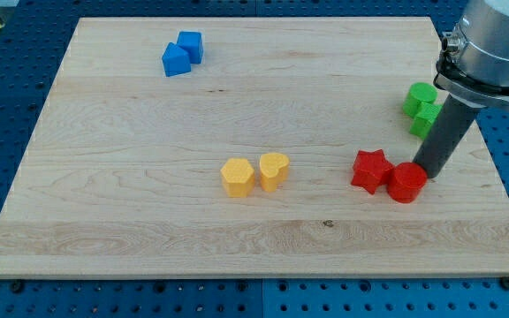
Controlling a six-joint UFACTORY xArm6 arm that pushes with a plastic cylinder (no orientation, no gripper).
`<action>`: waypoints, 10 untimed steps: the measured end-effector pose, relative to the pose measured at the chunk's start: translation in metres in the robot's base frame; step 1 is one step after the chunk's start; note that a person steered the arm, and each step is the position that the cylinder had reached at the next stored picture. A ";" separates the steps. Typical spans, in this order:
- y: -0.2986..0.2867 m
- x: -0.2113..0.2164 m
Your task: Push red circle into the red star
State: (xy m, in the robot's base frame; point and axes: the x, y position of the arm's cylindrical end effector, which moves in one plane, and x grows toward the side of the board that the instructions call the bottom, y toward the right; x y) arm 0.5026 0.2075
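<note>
My tip (pixel 425 174) has no claw to open or close; it presses the red circle (pixel 406 183) from two o'clock; the circle already touches the red star (pixel 370 170) at its four o'clock; the task looks nearly done.

A single camera looks down at a slant from the near edge of the wooden surface (pixel 148 212), facing across it toward the far edge. It stands far enough back to take in nearly the whole surface, with the blue pegboard (pixel 7 106) showing around it.
</note>
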 end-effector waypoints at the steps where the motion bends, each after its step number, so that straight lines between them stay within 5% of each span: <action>1: 0.014 0.007; 5: 0.016 0.065; 10: -0.011 0.037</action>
State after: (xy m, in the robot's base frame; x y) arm 0.5394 0.1962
